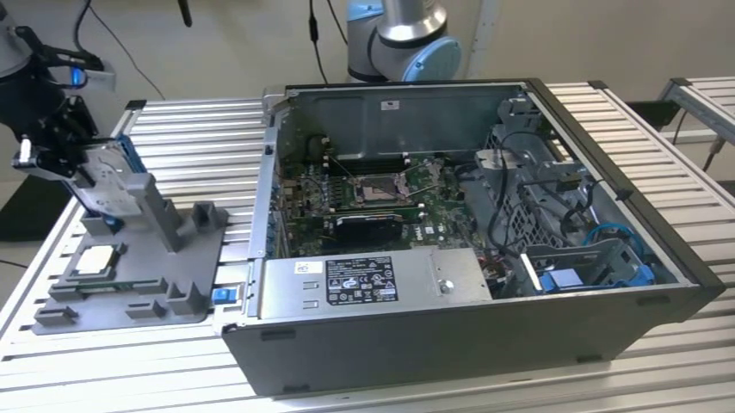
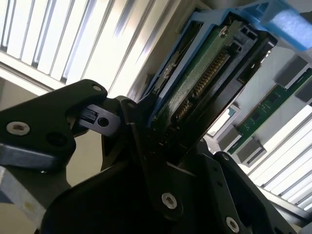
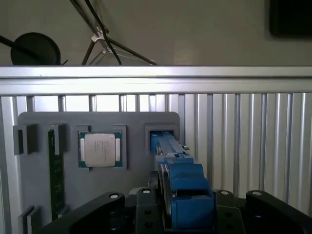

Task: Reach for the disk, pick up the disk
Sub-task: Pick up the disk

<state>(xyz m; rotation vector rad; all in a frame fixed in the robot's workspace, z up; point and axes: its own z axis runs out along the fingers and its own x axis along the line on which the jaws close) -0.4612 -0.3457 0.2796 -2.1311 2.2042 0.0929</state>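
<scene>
Your holdings at this moment:

- Gripper [image 1: 81, 172]: closed on the disk, jaws pressed to either side of its blue bracket in both wrist views.
- The disk [image 1: 106, 181]: upright on edge, at the grey fixture tray [image 1: 126, 297], at the exterior view's left; you cannot tell whether its lower edge is clear of the slot.
- Square silver chip [image 3: 100, 150]: seated in a tray pocket just beside the disk's slot.
- Open computer case [image 1: 460, 344]: on the slatted surface [image 1: 195, 129], beside the tray.
</scene>
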